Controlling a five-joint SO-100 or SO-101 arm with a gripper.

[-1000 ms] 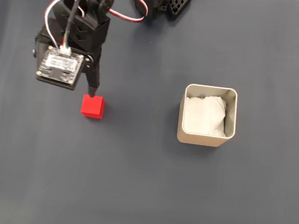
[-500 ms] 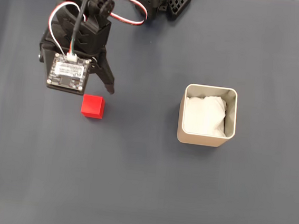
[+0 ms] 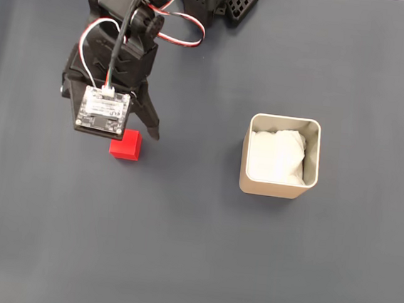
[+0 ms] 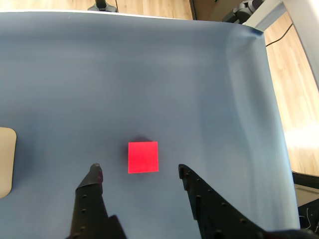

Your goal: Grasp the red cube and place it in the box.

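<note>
The cube point(image 4: 143, 157) lies flat on the dark blue cloth point(image 4: 199, 84), and in the wrist view it sits just beyond the gripper point(image 4: 138, 170), centred between the two fingertips and touching neither. The jaws are spread wide, with a clear gap on each side of the cube, and hold nothing. In the fixed view the cube point(image 3: 125, 145) shows half under the gripper's camera board point(image 3: 104, 111), and the box point(image 3: 281, 156) stands well apart to its right, upright with white paper inside.

tool point(image 4: 138, 169) spread wider, moved over red cube point(image 4: 143, 157)
</note>
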